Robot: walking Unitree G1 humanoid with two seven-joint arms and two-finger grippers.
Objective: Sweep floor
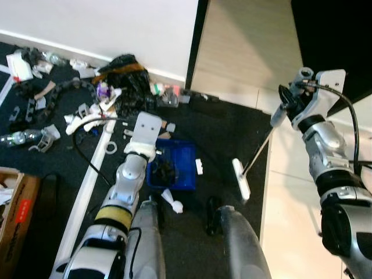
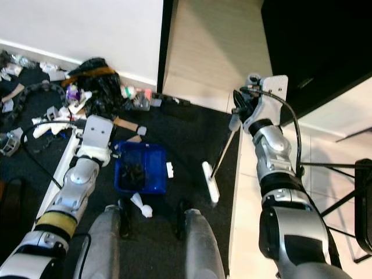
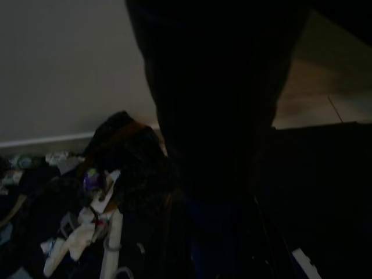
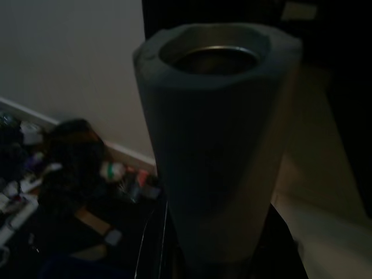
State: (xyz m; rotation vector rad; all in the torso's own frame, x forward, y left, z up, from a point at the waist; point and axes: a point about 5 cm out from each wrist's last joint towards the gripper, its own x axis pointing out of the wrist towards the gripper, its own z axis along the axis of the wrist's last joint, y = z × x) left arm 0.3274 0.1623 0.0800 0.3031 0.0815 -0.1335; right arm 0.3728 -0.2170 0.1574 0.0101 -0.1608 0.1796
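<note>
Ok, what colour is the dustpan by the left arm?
Blue; the dustpan shows best in the right eye view.

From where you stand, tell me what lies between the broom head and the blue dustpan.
One small white scrap at the blue dustpan's near edge; otherwise bare dark floor separates it from the broom head. The right tool holds the broom handle.
</note>
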